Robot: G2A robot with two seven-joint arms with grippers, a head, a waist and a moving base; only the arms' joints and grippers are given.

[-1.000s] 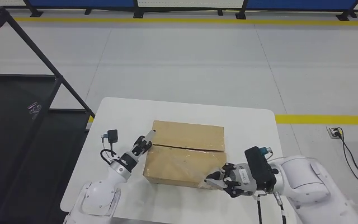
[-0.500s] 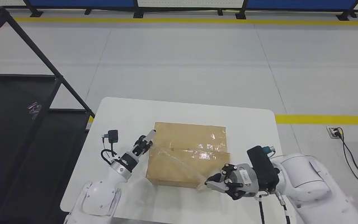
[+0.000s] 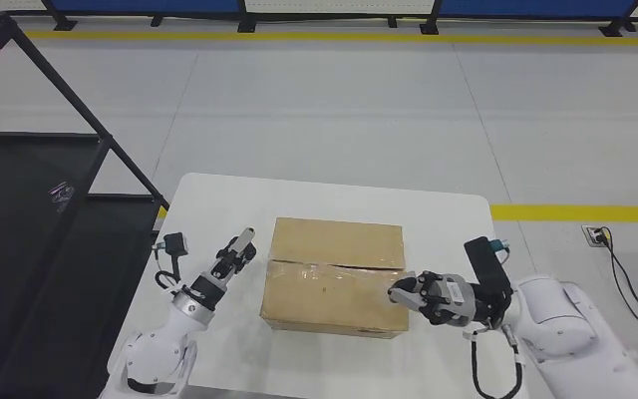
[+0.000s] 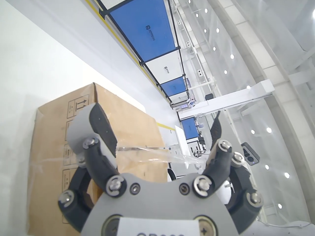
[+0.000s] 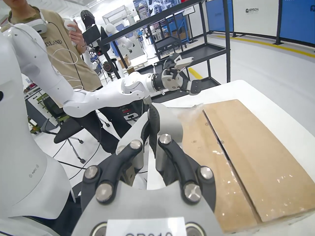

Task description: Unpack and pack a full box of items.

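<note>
- The tabletop (image 3: pixel 329 195) is leaving bare room all round the box (image 3: pixel 334 274).
- The box is sitting mid-tabletop, flaps shut; unsealing looks to be the step in hand.
- The right gripper (image 3: pixel 395 292), jaws closed, is hovering at its right end; the left gripper (image 3: pixel 243 242), jaws open, beside its left.
- The tape (image 4: pixel 147 149) is hanging loose; stripping it likely comes next.

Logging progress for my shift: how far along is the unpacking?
Done: clear tape partly lifted off the box. In hand: right pincer shut on its end; left pincer open beside the box. Left: flaps closed, nothing unpacked.
</note>
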